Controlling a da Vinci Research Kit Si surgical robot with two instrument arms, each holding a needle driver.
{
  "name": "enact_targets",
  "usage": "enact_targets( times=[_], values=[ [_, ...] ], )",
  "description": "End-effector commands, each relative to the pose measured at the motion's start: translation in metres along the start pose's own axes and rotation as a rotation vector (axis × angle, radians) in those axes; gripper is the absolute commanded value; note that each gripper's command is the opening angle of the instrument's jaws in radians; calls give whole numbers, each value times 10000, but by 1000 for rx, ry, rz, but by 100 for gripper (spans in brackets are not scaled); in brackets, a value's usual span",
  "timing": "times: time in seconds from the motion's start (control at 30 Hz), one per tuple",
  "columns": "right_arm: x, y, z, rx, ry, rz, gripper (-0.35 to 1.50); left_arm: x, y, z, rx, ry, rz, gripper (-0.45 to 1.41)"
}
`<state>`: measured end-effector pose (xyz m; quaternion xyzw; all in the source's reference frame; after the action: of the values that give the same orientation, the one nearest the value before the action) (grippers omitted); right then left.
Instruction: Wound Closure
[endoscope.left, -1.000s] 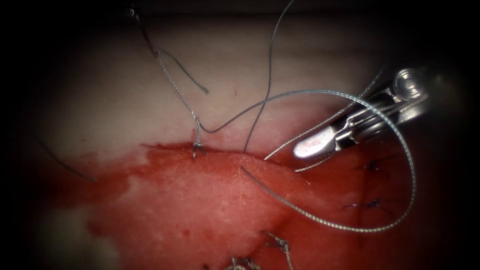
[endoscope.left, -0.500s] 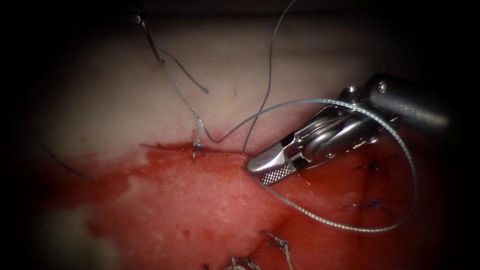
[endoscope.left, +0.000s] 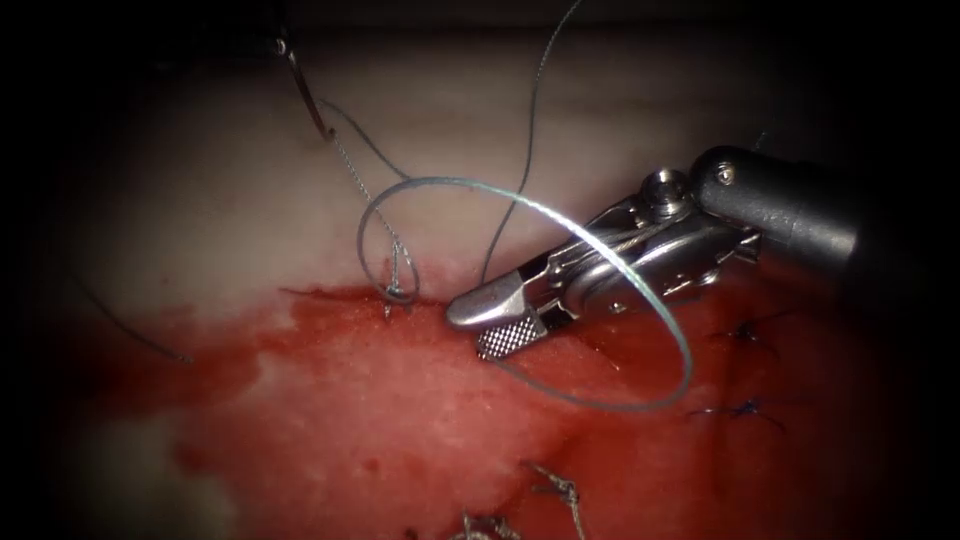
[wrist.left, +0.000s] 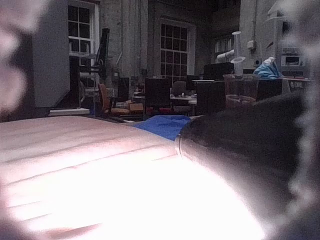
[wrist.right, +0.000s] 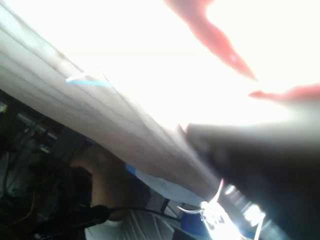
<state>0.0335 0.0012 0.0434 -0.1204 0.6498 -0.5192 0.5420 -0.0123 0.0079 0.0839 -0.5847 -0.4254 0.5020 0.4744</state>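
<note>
In the endoscope view we see the right arm's silver needle driver (endoscope.left: 490, 320) coming in from the right on its dark shaft, its two jaws spread apart, the lower one showing its cross-hatched face; we cannot make out anything pinched between them. A wide loop of thin grey braided thread (endoscope.left: 640, 300) curls around the tool, crossing over its wrist and sweeping below the jaws. Just left of the tips sits a small dark knot (endoscope.left: 398, 293) at the edge of the cut. Farther up and left, the thin curved steel needle (endoscope.left: 305, 90) lies above the pale pork tissue (endoscope.left: 200, 220), apparently free of it. Red fluid (endoscope.left: 400, 400) covers the lower tissue. From the right wrist view we get the pale tissue's layered flank (wrist.right: 100, 105), which the endoscope does not show.
</note>
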Motion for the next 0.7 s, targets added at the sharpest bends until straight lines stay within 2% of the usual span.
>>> enact_targets(
  times=[0.03,0.07,0.1,0.13,0.23,0.47,0.57,0.6,0.63,0.7],
  values=[
    [-4,15,-1,-6,0,-7,-15,16,8,2,-4,4,9,-45],
    [-3,15,-3,-8,7,-8,-35,16,8,2,-6,3,9,-45],
    [-3,15,-3,-8,7,-8,-35,16,8,2,-6,3,9,-45],
    [1,13,-6,-6,13,-76,-35,16,8,2,-5,4,9,-45],
    [11,13,-12,58,23,-102,-35,16,8,2,-6,3,9,-45],
    [29,21,-36,89,134,-133,-35,18,11,0,-11,-2,4,-45],
    [42,24,-66,101,154,-144,-35,20,12,-2,-8,1,1,-45],
    [49,26,-91,119,136,-146,-35,21,13,-4,-3,5,-1,-45],
    [49,26,-91,119,136,-146,-35,21,13,-4,-3,5,-1,-45],
    [55,29,-124,158,73,-143,-35,23,13,-6,3,11,-3,-45]
  ],
)
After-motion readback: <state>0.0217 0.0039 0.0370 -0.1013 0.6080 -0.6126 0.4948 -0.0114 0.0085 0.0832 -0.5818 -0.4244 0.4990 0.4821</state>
